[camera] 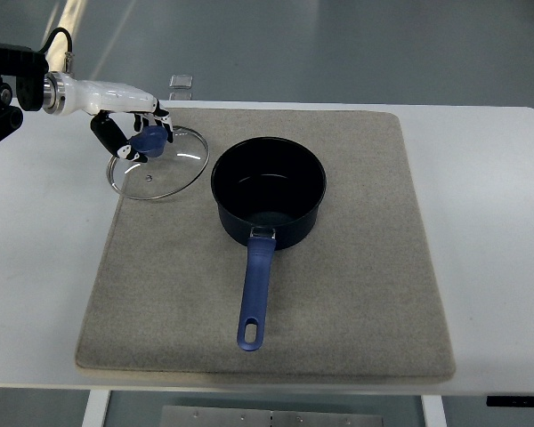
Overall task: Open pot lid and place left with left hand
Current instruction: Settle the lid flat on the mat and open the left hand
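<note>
A dark blue saucepan (269,189) stands uncovered near the middle of the grey mat (356,294), its long blue handle (255,295) pointing toward the near edge. To its left a glass lid (173,172) with a metal rim lies at the mat's far left corner, partly over the mat's edge. My left hand (135,133) reaches in from the upper left, its white and black fingers curled around the lid's blue knob (149,140). Whether the lid rests fully on the surface I cannot tell. The right arm does not show.
The mat lies on a white table (494,222). A small clear object (181,84) sits at the table's far edge, just behind the lid. Grey floor lies beyond the table.
</note>
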`<action>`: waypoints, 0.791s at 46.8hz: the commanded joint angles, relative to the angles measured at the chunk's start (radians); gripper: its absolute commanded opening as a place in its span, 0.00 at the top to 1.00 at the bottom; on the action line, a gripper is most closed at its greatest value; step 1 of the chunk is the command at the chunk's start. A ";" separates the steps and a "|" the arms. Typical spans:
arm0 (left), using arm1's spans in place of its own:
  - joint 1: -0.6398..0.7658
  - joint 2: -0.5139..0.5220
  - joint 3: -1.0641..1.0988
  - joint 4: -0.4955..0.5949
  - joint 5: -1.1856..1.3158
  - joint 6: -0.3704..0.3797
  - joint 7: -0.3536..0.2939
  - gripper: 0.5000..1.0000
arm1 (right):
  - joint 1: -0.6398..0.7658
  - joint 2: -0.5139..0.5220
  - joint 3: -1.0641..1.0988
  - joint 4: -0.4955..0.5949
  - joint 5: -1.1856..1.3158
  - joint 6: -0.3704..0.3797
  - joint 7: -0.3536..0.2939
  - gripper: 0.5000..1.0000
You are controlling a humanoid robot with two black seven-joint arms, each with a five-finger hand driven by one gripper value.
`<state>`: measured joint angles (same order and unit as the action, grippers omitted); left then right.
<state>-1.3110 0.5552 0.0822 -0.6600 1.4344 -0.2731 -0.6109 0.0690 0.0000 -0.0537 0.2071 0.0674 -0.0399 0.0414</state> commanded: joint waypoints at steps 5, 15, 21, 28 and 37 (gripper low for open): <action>0.001 0.002 0.005 -0.018 0.017 -0.002 0.000 0.93 | 0.000 0.000 0.000 0.000 0.000 0.000 0.000 0.17; -0.002 0.005 0.007 -0.044 0.021 -0.003 0.000 0.93 | 0.000 0.000 0.000 0.000 0.000 0.000 0.000 0.17; -0.002 0.009 0.014 -0.064 0.027 -0.005 0.000 0.93 | 0.000 0.000 0.000 0.000 0.000 0.000 0.000 0.17; -0.005 0.015 0.076 -0.075 0.032 0.006 0.000 0.93 | 0.000 0.000 0.000 0.000 0.000 0.000 0.000 0.17; -0.002 0.015 0.077 -0.075 0.031 0.011 0.000 0.94 | 0.000 0.000 0.000 0.000 -0.001 0.000 0.000 0.17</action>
<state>-1.3160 0.5710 0.1578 -0.7349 1.4652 -0.2642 -0.6109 0.0690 0.0000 -0.0537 0.2071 0.0674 -0.0399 0.0414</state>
